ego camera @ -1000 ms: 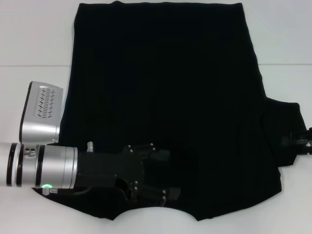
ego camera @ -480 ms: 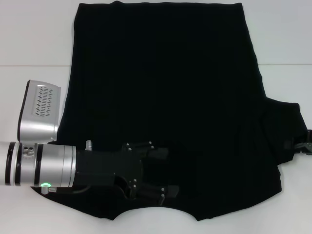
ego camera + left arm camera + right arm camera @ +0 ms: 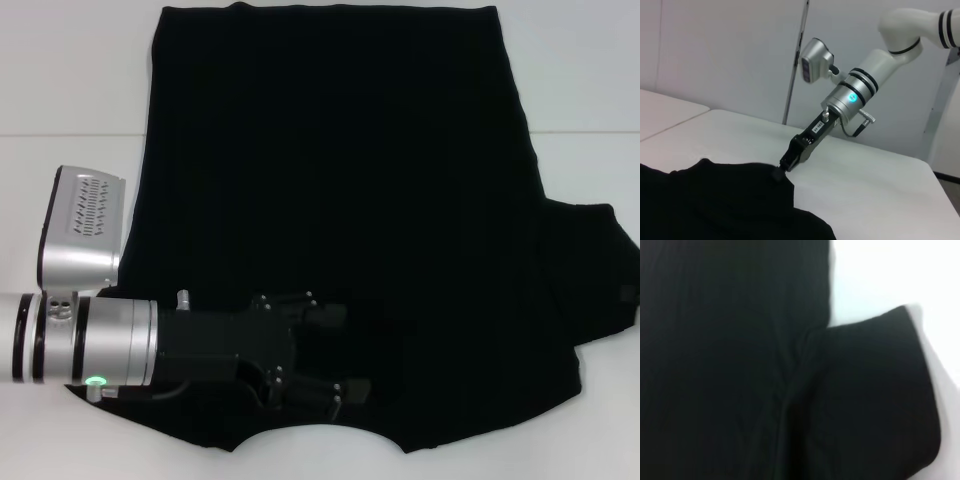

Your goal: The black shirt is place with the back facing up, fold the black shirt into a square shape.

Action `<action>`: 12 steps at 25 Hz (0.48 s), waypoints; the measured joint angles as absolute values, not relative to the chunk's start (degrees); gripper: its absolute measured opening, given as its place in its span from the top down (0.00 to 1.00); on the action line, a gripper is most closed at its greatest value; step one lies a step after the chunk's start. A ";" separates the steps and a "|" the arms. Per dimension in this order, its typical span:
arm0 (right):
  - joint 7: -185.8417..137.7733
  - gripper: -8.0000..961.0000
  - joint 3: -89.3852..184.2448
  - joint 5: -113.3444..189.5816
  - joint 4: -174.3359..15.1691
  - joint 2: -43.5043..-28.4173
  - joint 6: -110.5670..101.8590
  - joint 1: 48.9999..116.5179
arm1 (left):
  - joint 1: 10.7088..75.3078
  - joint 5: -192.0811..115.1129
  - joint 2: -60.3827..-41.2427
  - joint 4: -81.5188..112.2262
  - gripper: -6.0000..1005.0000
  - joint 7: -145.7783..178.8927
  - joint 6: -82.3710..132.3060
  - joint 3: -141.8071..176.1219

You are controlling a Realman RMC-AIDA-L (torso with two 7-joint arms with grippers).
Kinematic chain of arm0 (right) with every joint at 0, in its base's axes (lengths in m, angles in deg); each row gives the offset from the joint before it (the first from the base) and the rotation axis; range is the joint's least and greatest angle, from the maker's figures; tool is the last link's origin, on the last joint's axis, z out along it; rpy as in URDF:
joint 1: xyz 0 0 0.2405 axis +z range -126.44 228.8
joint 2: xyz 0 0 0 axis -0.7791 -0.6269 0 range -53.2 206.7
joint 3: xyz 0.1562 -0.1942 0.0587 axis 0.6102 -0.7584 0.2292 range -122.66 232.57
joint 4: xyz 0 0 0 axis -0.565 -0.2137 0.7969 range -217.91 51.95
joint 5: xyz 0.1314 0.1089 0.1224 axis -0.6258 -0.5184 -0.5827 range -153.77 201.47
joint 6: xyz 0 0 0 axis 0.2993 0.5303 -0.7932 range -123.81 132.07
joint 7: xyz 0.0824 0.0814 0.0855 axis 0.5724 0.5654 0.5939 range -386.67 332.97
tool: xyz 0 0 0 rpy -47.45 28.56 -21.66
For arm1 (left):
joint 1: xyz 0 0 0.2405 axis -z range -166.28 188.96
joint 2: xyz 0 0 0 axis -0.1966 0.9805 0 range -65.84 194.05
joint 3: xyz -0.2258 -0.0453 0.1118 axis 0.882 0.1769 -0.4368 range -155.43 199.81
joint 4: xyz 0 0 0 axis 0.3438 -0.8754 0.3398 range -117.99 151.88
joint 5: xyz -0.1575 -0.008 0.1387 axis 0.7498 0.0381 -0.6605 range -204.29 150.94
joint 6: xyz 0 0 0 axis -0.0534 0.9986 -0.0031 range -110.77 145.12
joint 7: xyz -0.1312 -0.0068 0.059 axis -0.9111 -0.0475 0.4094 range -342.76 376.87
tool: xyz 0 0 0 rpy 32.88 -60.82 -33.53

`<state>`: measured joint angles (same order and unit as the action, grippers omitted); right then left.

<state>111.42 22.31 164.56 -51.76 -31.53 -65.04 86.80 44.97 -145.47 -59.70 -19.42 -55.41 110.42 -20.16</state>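
The black shirt lies spread flat on the white table, its hem at the far side and the neck cut-out at the near edge. My left gripper reaches in from the left, low over the shirt close to the neckline, fingers open and holding nothing. One short sleeve sticks out to the right. In the left wrist view my right gripper meets the tip of that sleeve, where the sleeve ends in a broad edge. The right wrist view shows the sleeve against white table.
A table seam runs across behind the shirt's upper part. My left arm's silver wrist camera housing sits beside the shirt's left edge. White table stretches beyond the sleeve, with a wall and a thin pole behind it.
My right gripper has slid rightward out of the head view, and the right sleeve now reaches farther toward the right edge. The left gripper has barely shifted.
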 joint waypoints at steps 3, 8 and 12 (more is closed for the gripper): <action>110.40 0.98 22.45 164.36 -49.52 -31.37 -64.73 86.10 | 44.91 -145.07 -59.72 -19.27 0.07 -56.14 110.43 -20.16; 107.27 0.98 22.82 164.30 -47.53 -31.21 -63.85 85.94 | 44.53 -143.77 -59.78 -18.73 0.07 -56.25 110.45 -20.16; 104.19 0.98 23.19 164.16 -47.45 -31.13 -63.18 86.56 | 44.50 -143.20 -59.82 -18.12 0.07 -56.29 110.60 -20.13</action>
<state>104.19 23.19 164.16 -47.45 -31.13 -63.18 86.56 44.50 -143.20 -59.82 -18.12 -56.29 110.60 -20.13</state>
